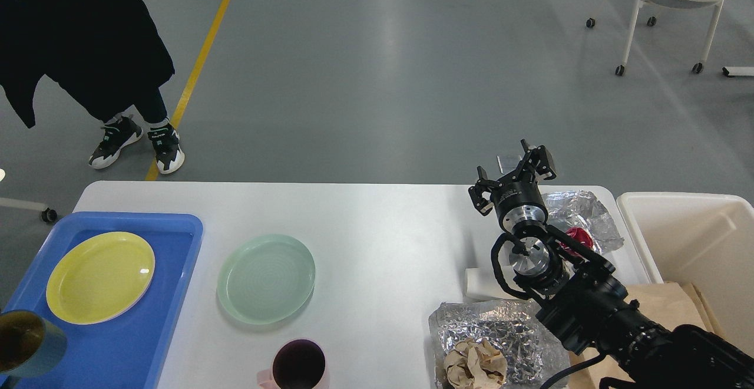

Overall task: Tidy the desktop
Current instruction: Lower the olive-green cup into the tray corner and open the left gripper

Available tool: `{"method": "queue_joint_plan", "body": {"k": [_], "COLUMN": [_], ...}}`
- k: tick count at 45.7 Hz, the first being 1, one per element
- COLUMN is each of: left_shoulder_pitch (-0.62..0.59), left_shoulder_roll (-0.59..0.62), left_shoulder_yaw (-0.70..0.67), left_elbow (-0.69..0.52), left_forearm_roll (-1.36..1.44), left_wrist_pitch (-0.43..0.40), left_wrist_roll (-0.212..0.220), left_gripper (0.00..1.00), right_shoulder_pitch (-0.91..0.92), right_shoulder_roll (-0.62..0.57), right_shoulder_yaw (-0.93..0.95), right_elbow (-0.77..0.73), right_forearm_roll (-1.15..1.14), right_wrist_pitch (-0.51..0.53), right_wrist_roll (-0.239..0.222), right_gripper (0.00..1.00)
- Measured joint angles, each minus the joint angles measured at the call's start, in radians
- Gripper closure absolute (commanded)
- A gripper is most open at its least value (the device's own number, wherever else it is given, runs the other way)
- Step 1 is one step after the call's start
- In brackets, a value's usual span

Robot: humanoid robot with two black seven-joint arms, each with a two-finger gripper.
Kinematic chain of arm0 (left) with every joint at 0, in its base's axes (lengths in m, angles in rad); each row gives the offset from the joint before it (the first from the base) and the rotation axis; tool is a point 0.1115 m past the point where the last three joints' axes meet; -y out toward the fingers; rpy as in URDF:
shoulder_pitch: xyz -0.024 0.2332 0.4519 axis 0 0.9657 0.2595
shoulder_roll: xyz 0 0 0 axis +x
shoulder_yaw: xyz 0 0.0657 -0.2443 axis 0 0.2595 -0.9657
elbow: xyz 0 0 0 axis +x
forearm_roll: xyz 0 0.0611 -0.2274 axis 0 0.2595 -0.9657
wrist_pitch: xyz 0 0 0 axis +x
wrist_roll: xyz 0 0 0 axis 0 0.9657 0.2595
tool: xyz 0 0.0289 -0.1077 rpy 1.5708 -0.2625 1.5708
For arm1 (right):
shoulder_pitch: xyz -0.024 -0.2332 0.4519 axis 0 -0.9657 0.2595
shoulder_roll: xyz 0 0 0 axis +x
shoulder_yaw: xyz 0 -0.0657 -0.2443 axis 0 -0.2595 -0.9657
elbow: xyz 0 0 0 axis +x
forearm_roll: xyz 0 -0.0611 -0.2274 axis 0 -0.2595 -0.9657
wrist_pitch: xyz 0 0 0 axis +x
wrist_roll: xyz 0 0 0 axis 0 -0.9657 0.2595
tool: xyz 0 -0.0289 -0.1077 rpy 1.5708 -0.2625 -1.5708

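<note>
The white desktop [377, 218] fills the lower part of the head view. My right gripper [512, 172] hovers above its back right area, open, with nothing between its fingers. My left gripper is out of view. At the bottom left edge a teal cup [23, 342] shows over the near corner of the blue tray [159, 342], cut off by the frame; what holds it is hidden. A yellow plate [100, 277] lies in the tray. A pale green plate [266, 278] and a pink cup [297, 365] sit on the desktop.
Crumpled foil [583, 212] with a red item [578, 238] lies beside my right gripper. More foil [500, 330] holds a paper wad [474, 362]. A white block [478, 280] is near my right arm. A cream bin [689, 230] stands right; a person [82, 35] stands far left.
</note>
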Motion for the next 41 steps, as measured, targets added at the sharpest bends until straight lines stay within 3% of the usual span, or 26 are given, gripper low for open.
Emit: {"method": "queue_joint_plan", "body": {"k": [7,22,41], "left_shoulder_pitch": [0.046,0.184,0.213], "left_shoulder_roll": [0.005,-0.009,-0.008], "left_shoulder_yaw": [-0.041,-0.187,-0.201], "left_elbow": [0.064,0.102,0.108], "left_forearm_roll": [-0.003,-0.002,-0.002], "left_wrist_pitch": [0.000,0.000,0.000], "left_wrist_roll": [-0.020,-0.020,-0.021], "left_gripper": [1.00,1.00,1.00], "right_shoulder_pitch": [0.000,0.000,0.000], "right_shoulder_roll": [0.000,0.000,0.000], "right_shoulder_yaw": [0.000,0.000,0.000], "right_elbow": [0.000,0.000,0.000], "right_forearm_roll": [0.000,0.000,0.000], "right_wrist_pitch": [0.000,0.000,0.000], "right_wrist_roll": [0.000,0.000,0.000], "right_gripper": [0.00,0.00,0.00]}}
